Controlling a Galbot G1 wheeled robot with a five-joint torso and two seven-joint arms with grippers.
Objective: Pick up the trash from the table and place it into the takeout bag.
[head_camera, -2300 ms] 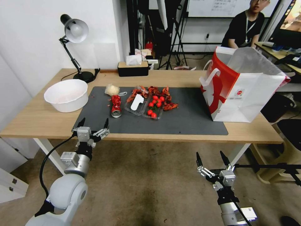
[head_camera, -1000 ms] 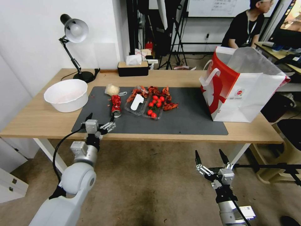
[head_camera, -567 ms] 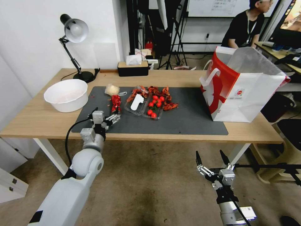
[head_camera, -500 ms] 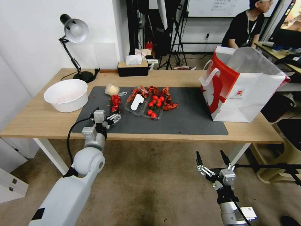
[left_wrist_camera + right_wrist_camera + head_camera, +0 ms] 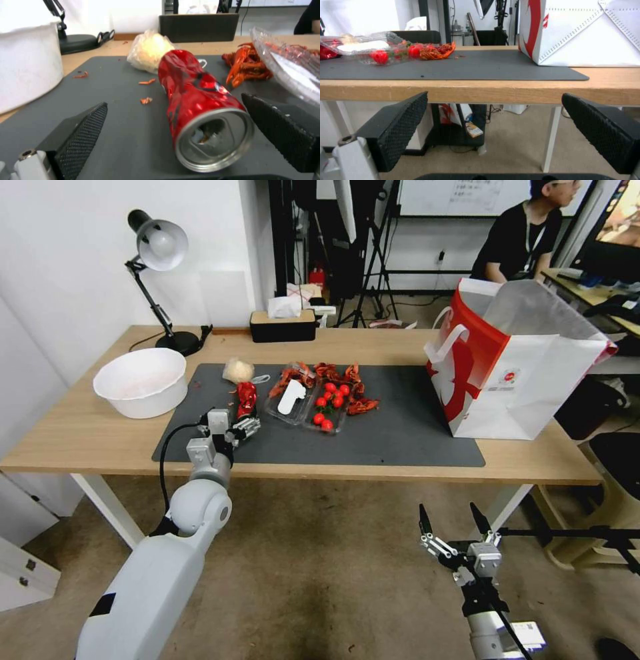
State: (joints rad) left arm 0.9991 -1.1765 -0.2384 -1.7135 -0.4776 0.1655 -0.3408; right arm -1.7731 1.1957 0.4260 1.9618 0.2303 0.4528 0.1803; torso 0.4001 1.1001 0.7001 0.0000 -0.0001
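The room is evenly and brightly lit from above; shadows under the bowl [image 5: 141, 381] and bag [image 5: 517, 360] are soft and short. The far-left white wall is nearly washed out. The head view bows straight lines toward its edges. In the left wrist view the can [image 5: 199, 107] shows bright glints, and the far background is soft.
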